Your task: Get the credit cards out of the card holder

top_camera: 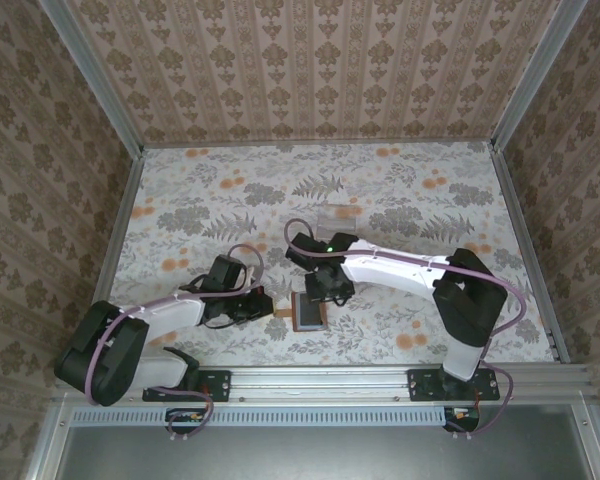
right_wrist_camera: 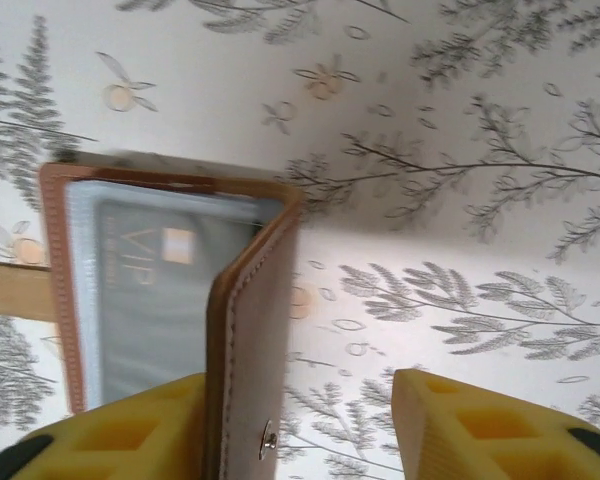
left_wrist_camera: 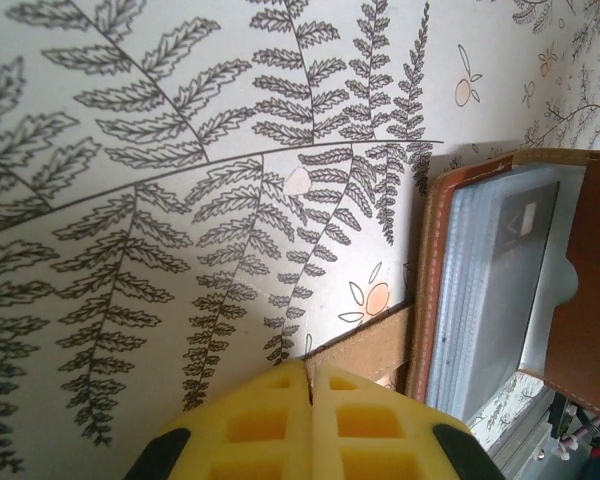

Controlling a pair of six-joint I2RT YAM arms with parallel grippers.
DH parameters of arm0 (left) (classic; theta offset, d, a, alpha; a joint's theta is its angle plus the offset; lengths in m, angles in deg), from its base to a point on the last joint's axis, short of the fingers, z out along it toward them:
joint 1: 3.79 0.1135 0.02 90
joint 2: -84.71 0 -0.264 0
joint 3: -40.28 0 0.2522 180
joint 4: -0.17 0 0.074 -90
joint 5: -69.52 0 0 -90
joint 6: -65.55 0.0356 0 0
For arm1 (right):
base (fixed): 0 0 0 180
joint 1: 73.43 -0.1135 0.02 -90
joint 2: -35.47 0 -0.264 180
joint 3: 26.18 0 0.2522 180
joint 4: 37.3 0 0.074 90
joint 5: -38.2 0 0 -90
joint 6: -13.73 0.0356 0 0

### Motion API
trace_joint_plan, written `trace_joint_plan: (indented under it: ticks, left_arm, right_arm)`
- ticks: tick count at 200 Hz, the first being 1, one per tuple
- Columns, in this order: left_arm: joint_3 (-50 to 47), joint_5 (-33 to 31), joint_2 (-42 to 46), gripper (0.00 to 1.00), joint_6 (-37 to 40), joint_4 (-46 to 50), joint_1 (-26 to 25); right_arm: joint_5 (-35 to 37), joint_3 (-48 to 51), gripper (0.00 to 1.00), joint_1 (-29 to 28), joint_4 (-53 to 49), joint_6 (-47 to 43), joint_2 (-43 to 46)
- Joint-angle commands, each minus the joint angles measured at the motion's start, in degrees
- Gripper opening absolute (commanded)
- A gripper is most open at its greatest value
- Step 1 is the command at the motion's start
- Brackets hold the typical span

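The brown leather card holder (top_camera: 308,314) lies open on the floral tabletop near the front edge. One of the credit cards (right_wrist_camera: 150,290), grey with "VIP" and a chip, sits in its clear sleeves; it also shows dark as the card (left_wrist_camera: 520,260). My left gripper (left_wrist_camera: 310,372) is shut on the holder's tan strap (left_wrist_camera: 375,348), left of the holder. My right gripper (right_wrist_camera: 300,385) hovers over the holder, jaws apart. The holder's cover flap (right_wrist_camera: 255,330) stands upright between them, against the left finger (right_wrist_camera: 130,430); the right finger (right_wrist_camera: 470,430) is clear of it.
The tabletop (top_camera: 400,200) is a floral sheet walled by patterned panels on three sides. A metal rail (top_camera: 320,380) runs along the near edge just in front of the holder. Open table stretches beyond and to both sides.
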Motion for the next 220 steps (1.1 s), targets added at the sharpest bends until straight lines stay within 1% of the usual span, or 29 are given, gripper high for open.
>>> trace_joint_plan:
  ticks: [1, 16, 38, 73, 93, 123, 164, 174, 187, 210, 220]
  left_arm:
    - [1.4, -2.0, -0.5, 0.04, 1.6, 3.6, 0.7]
    - [2.0, -2.0, -1.3, 0.04, 1.6, 3.6, 0.7]
    - [3.1, -2.0, -2.5, 0.04, 1.5, 3.6, 0.6]
    - [5.9, -2.4, -4.3, 0.03, 2.1, 4.9, 0.3]
    - [7.7, -2.9, -5.4, 0.03, 2.5, 5.9, 0.2]
    - [10.5, -5.1, -6.5, 0.03, 3.3, 8.9, 0.2]
    - [12.7, -6.1, -10.0, 0.04, 4.7, 9.1, 0.2]
    - [13.0, -6.3, -11.6, 0.05, 4.8, 9.0, 0.2]
    - [13.1, -6.6, -13.0, 0.08, 4.5, 8.9, 0.0]
    - [13.0, -7.8, -12.7, 0.17, 4.3, 9.5, -0.4]
    - [13.2, -8.5, -12.2, 0.19, 4.3, 10.4, -0.6]
  right_arm:
    - [-1.7, 2.6, 0.44, 1.2, 0.4, -0.4, 3.1]
    - [-1.9, 4.0, 0.42, 2.0, 0.7, -0.6, 4.3]
    - [-3.0, 6.6, 0.34, 3.2, 2.5, -0.8, 6.2]
    - [-6.2, 11.1, 0.14, 5.2, 7.6, -1.9, 9.0]
    - [-7.2, 13.2, 0.10, 6.3, 10.5, -2.0, 10.1]
    - [-8.4, 16.3, 0.10, 9.1, 14.3, -3.0, 10.8]
    - [-8.3, 18.9, 0.10, 11.7, 18.0, -5.1, 11.1]
    - [-8.2, 19.3, 0.14, 12.1, 18.0, -5.3, 11.0]
    - [-6.9, 19.5, 0.22, 12.0, 17.2, -5.5, 11.1]
    - [-4.9, 20.3, 0.32, 12.1, 15.9, -5.8, 11.7]
    - [-3.9, 20.7, 0.35, 12.0, 15.2, -5.9, 11.9]
